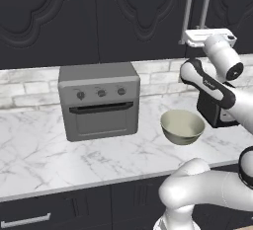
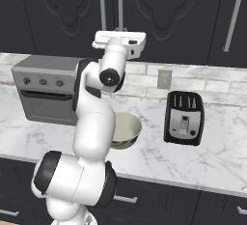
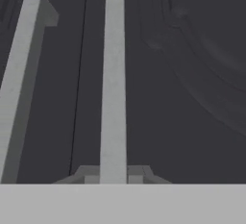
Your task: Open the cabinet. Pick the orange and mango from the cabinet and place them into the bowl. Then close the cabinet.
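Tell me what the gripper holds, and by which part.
The gripper is shut on the right door handle of the cabinet, gripping it at its lower end. The doors are still closed.

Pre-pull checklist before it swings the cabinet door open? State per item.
1. Gripper at the right door handle of the cabinet: ok, handle runs down between the fingers in the hand view.
2. Gripper shut on that handle: ok.
3. Cabinet doors shut: ok, both flush, seam closed; opening not yet done.
4. Left door handle free of the grip: ok, it stands apart to one side.
5. Bowl upright on the counter, ready for fruit: ok, looks empty.
6. Orange and mango position: cannot tell, behind the closed doors.
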Motion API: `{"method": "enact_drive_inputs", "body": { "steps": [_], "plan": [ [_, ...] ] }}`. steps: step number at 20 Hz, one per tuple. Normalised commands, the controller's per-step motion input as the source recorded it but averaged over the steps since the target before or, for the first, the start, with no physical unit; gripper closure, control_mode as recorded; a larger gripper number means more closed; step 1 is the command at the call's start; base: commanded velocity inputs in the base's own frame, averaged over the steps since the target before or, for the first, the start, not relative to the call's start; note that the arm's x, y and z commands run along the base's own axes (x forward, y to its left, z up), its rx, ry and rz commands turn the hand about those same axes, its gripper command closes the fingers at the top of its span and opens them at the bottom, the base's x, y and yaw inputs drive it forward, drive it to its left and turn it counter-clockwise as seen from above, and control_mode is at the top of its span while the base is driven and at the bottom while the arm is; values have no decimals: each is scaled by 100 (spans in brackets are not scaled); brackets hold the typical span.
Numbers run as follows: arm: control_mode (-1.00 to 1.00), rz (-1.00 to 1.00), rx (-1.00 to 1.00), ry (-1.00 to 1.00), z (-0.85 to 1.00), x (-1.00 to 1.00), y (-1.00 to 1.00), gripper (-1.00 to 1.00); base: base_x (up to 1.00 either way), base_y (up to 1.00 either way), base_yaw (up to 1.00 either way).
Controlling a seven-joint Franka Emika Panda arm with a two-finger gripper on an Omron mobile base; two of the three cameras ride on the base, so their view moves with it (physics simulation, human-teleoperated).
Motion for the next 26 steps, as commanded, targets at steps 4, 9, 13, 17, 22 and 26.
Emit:
{"method": "enact_drive_inputs", "body": {
  "steps": [4,9,13,17,22,26],
  "plan": [
    [-100,0,0,0,0,0,0,100,0,0,0],
    [-100,0,0,0,10,-12,-32,100,0,0,0],
    [-100,0,2,0,21,-36,-59,100,0,0,0],
    [-100,0,4,0,24,-54,-72,100,0,0,0],
    [-100,0,8,0,27,-64,-83,100,0,0,0],
    [-100,0,9,0,27,-63,-91,100,0,0,0]
  ]
}}
